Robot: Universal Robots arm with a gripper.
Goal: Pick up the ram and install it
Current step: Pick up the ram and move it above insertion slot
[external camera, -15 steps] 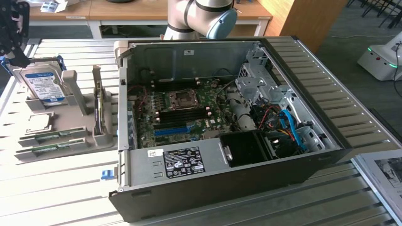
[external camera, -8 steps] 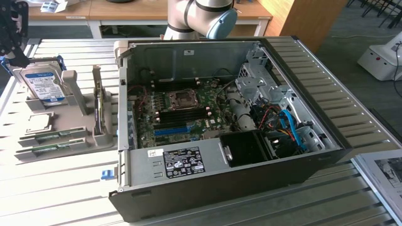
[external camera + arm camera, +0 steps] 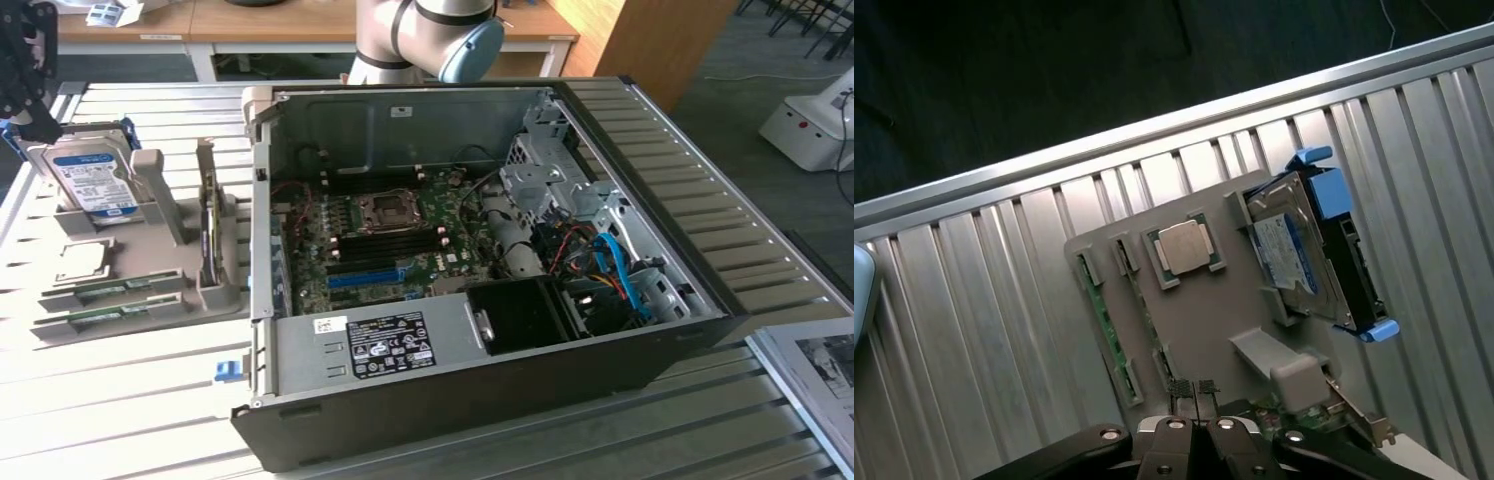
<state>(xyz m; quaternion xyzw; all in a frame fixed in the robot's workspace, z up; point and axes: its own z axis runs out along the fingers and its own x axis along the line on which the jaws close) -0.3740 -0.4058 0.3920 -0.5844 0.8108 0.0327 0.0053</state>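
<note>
Two green ram sticks point(image 3: 110, 291) stand on their long edges in the slots of a grey holder point(image 3: 160, 262) at the exterior view's left; in the wrist view one ram stick point(image 3: 1102, 318) is a thin green strip along the holder's edge point(image 3: 1204, 320). My gripper point(image 3: 36, 118) hangs high over the holder's middle, to one side of the hard drive, well clear of the ram. In the wrist view my gripper point(image 3: 1194, 398) is shut with its fingertips point(image 3: 1180, 392) pressed together and nothing between them. The open computer case point(image 3: 441, 375) shows its motherboard point(image 3: 380, 240) with blue slots.
The holder also carries a silver hard drive point(image 3: 91, 178) in a blue bracket, a CPU chip point(image 3: 1186, 247) and an upright card point(image 3: 207, 215). The slatted metal table point(image 3: 120, 400) runs around the case. The arm's base point(image 3: 427, 40) stands behind the case.
</note>
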